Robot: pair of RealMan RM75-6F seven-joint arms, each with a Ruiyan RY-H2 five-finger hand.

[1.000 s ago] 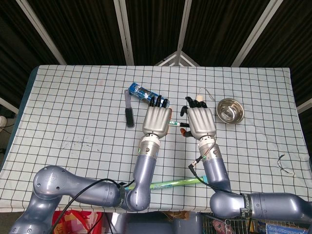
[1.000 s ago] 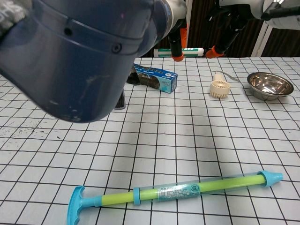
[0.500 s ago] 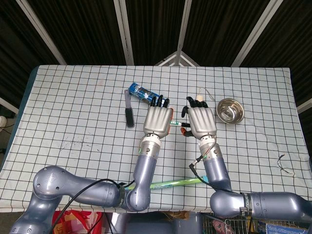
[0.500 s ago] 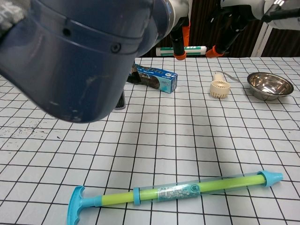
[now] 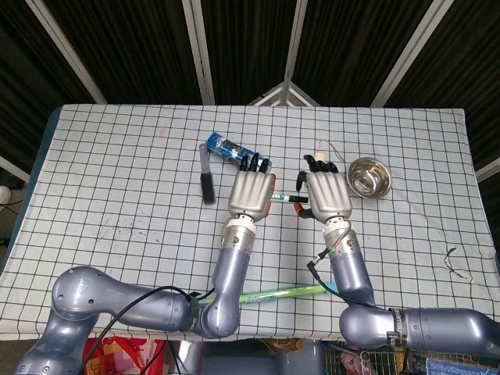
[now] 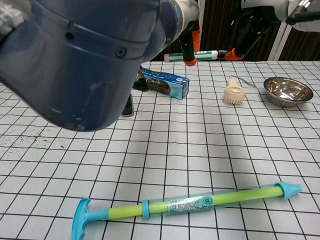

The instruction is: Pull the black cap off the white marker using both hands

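Note:
Above the table's middle, the white marker with its green label lies level between my two raised hands. My left hand grips its body, and its orange-tipped fingers wrap the barrel in the chest view. My right hand grips the marker's right end, where the black cap shows as a dark stub just beside the fingers. In the head view only a short stretch of the marker shows between the hands. The cap is still seated on the barrel.
On the checked table lie a blue box, a grey-handled brush, a small white fan, a steel bowl and a green and blue pump tube near the front edge. My left forearm fills the chest view's upper left.
My right hand has shifted slightly to the right, widening the gap between the hands. The marker's right end has stayed at about the same height. The left hand has barely moved.

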